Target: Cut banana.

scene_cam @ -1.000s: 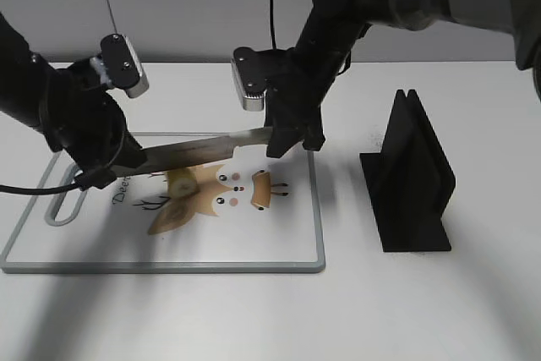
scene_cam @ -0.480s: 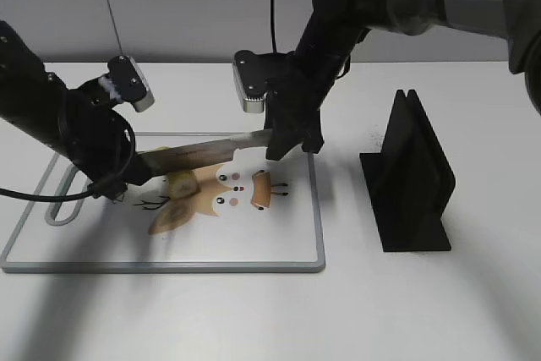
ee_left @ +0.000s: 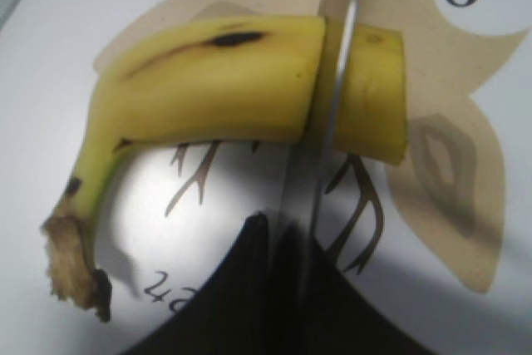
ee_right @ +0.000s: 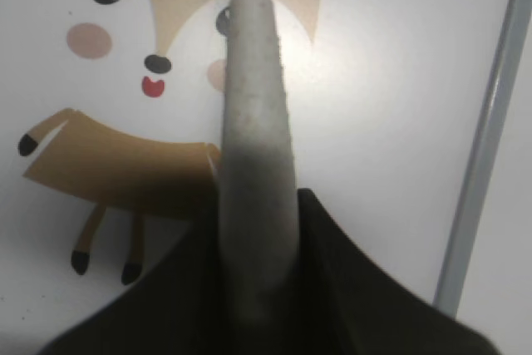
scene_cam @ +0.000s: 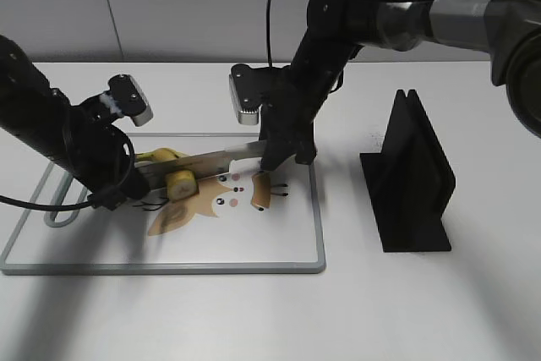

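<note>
Both grippers clenched the knife (scene_cam: 199, 162) (left (scene_cam: 110, 183), right (scene_cam: 283, 151)); since earlier it had dropped through the banana (ee_left: 216, 89).

Both arms are matte black with rounded, bulky joint housings. The right arm (scene_cam: 338, 48) runs from a brushed silver-grey tubular link into a black elbow, and a thin black cable (scene_cam: 275, 14) loops up along it. Each wrist carries a small boxy camera module (scene_cam: 128, 99) in pale grey with a dark face: one on the left arm, one on the right (scene_cam: 245, 99). A black cable (scene_cam: 34, 202) trails off the left arm.
</note>
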